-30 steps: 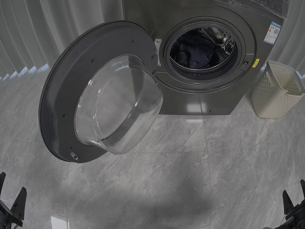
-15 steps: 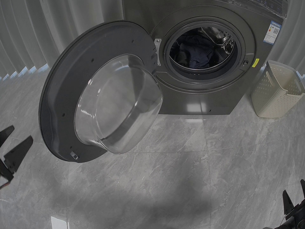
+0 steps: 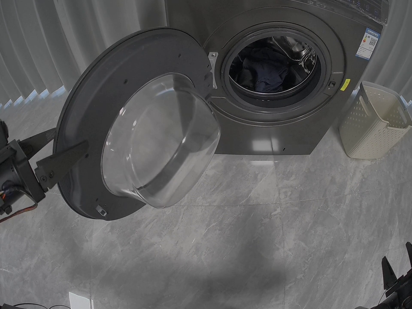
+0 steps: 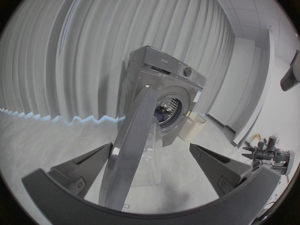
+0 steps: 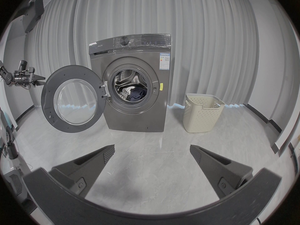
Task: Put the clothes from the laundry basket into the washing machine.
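The grey washing machine (image 3: 274, 138) stands with its round door (image 3: 107, 108) swung wide open to the left. Dark clothes (image 3: 264, 71) lie inside the drum, also seen as clothes (image 5: 136, 93) from the right wrist. The cream laundry basket (image 3: 377, 121) sits on the floor right of the machine; its inside (image 5: 203, 103) looks bare. My left gripper (image 3: 71, 137) is open at the door's outer edge, and the door rim (image 4: 131, 147) runs between its fingers. My right gripper (image 3: 397, 256) is open and holds nothing, low at the near right, far from machine and basket.
Grey tiled floor (image 3: 240, 237) spreads in front of the machine with free room. Pleated curtains (image 3: 64, 31) hang behind and to the left. The open door's glass bowl (image 3: 161, 140) bulges toward me.
My left gripper rose from the lower left corner and moved in to the door's outer edge, staying open. The right gripper, door, basket and clothes have not moved.
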`<state>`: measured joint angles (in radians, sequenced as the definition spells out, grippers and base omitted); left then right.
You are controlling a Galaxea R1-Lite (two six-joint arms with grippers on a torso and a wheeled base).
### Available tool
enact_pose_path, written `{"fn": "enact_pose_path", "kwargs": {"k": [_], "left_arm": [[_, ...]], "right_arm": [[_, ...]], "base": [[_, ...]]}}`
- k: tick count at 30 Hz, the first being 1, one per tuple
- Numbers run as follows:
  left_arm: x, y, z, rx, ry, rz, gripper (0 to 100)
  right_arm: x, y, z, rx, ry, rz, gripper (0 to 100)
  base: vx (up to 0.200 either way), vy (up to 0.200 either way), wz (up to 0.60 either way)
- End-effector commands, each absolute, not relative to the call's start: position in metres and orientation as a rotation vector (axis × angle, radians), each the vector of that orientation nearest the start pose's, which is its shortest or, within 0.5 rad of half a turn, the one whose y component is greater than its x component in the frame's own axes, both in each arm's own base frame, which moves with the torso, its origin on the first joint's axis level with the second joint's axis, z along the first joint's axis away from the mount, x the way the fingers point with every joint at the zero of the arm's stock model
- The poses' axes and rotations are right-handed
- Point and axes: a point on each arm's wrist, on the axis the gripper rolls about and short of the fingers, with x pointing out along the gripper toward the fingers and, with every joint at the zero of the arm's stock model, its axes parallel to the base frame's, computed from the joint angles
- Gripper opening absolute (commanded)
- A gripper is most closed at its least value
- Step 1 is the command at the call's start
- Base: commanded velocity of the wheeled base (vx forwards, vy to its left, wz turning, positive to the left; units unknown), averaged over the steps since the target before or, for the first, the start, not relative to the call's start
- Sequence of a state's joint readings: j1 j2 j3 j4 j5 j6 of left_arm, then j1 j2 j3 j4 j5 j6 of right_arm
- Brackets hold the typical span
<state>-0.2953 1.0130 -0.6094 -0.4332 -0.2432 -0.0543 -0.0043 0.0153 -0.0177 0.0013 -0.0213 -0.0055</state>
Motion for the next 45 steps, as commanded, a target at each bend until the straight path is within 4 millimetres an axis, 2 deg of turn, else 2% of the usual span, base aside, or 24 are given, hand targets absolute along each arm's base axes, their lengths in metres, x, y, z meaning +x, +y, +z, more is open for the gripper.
{"fn": "enact_pose_path", "kwargs": {"k": [1, 7, 11, 17, 19, 22, 27, 31, 34, 38, 45], "left_arm": [[0.132, -0.062, 0.262, -0.08, -0.008, -0.653, 100], [0.116, -0.063, 0.266, -0.265, -0.011, -0.72, 100], [0.111, -0.061, 0.271, -0.324, -0.019, -0.719, 100], [0.118, -0.048, 0.288, -0.332, -0.1, -0.583, 100], [0.124, -0.034, 0.296, -0.323, -0.143, -0.467, 100], [0.128, -0.027, 0.295, -0.318, -0.146, -0.411, 100], [0.147, -0.017, 0.286, -0.302, -0.097, -0.313, 100], [0.155, -0.019, 0.279, -0.273, -0.052, -0.324, 100], [0.165, -0.027, 0.262, -0.199, 0.016, -0.357, 100], [0.171, -0.036, 0.249, -0.117, 0.061, -0.398, 100], [0.173, -0.068, 0.248, -0.109, 0.081, -0.566, 100]], "right_arm": [[-0.023, 0.0, 0.076, -0.005, 0.002, -0.026, 100], [-0.023, 0.0, 0.076, -0.006, 0.0, -0.025, 100], [-0.023, 0.0, 0.076, -0.006, 0.0, -0.026, 100], [-0.023, 0.0, 0.076, -0.006, 0.0, -0.025, 100], [-0.023, 0.0, 0.076, -0.005, 0.0, -0.025, 100], [-0.023, 0.0, 0.076, -0.006, 0.0, -0.026, 100], [-0.023, 0.0, 0.076, -0.006, 0.0, -0.026, 100], [-0.023, 0.0, 0.076, -0.006, -0.001, -0.025, 100], [-0.023, 0.0, 0.076, -0.006, 0.0, -0.026, 100], [-0.023, 0.0, 0.076, -0.006, 0.0, -0.026, 100], [-0.023, 0.0, 0.076, -0.005, 0.002, -0.025, 100]], "base": [[0.0, 0.0, 0.0], [0.0, 0.0, 0.0], [0.0, 0.0, 0.0], [0.0, 0.0, 0.0], [0.0, 0.0, 0.0], [0.0, 0.0, 0.0], [0.0, 0.0, 0.0], [0.0, 0.0, 0.0], [0.0, 0.0, 0.0], [0.0, 0.0, 0.0], [0.0, 0.0, 0.0]]}}
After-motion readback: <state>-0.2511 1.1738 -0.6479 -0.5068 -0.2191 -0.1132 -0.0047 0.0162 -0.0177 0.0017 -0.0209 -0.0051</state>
